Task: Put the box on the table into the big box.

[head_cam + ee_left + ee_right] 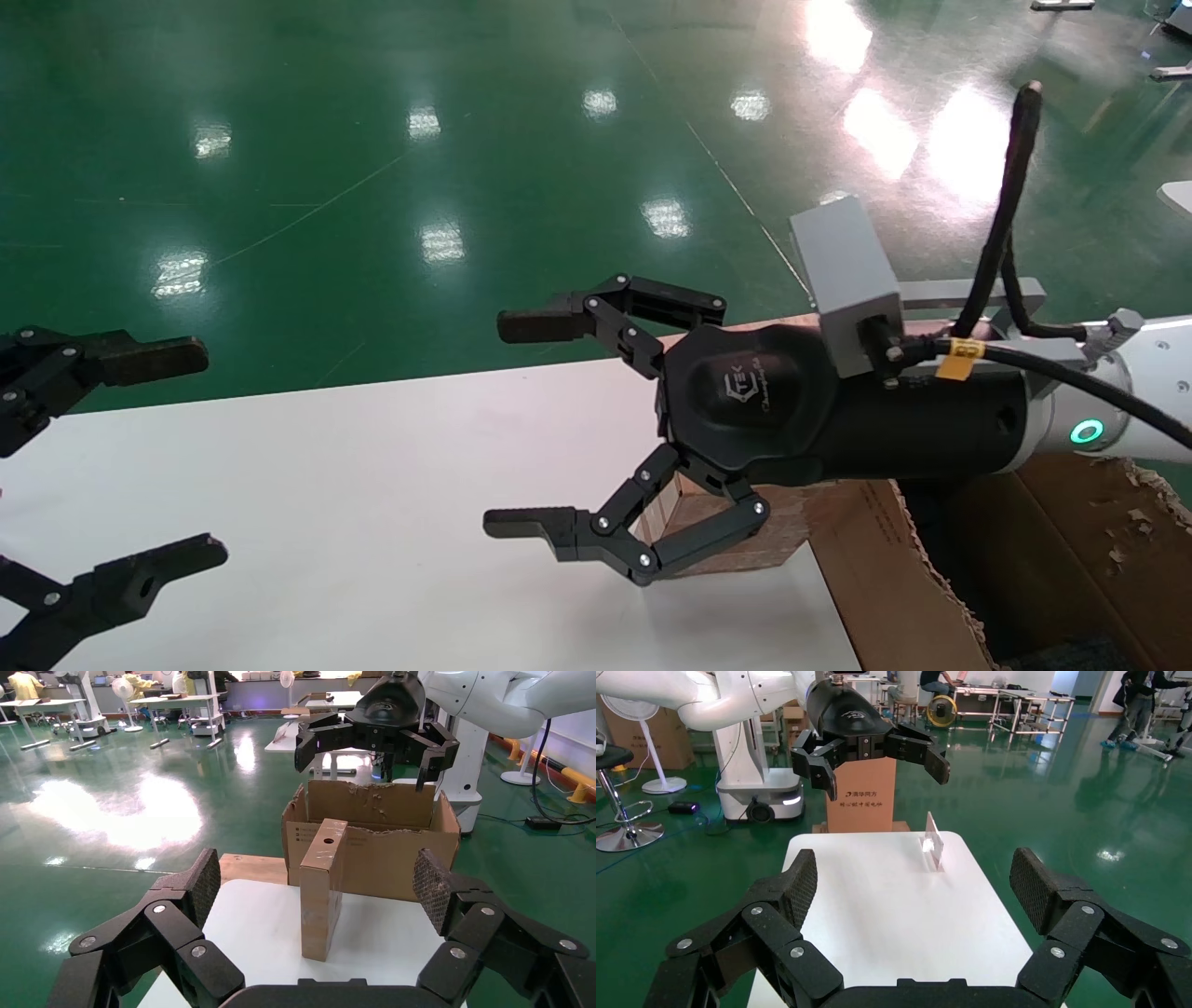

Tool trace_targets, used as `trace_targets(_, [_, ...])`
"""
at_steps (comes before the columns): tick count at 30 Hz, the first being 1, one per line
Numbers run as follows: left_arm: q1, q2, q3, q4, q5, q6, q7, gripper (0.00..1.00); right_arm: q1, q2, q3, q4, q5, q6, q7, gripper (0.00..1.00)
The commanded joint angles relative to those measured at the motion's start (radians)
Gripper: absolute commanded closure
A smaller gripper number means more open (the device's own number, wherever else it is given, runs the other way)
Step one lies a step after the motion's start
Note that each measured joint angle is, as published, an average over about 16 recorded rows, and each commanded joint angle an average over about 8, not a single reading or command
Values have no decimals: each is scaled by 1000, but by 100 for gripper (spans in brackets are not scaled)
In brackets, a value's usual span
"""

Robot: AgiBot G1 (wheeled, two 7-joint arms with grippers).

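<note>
Right gripper point(521, 429) hovers above the box point(736, 531), jaws spread wide, empty; left gripper point(158, 457) at the bench's point(372, 503) left, likewise spread.

One small box point(736, 531), one big box point(931, 596), one table point(372, 485), two grippers, left point(121, 466) and right point(521, 424).

Glossy green floor point(372, 186), white fan point(638, 741), distant workbenches point(169, 702), black stool point(624, 811)

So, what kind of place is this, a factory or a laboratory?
Probably a robotics lab or test hall, not a home: a glossy green floor, rows of work tables with people in the background, and a wheeled robot base.
</note>
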Motion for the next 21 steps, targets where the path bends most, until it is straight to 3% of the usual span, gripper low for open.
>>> trace_targets(1, [0, 0, 0, 0, 0, 0, 0, 0, 0, 0, 0, 0, 0, 0, 0, 0])
trace_targets(16, [0, 0, 0, 0, 0, 0, 0, 0, -1, 0, 1, 0, 0, -1, 0, 0])
trace_targets(18, [0, 0, 0, 0, 0, 0, 0, 11, -1, 1, 0, 0, -2, -1, 0, 0])
trace_targets(21, [0, 0, 0, 0, 0, 0, 0, 48, -2, 6, -1, -6, -7, -4, 0, 0])
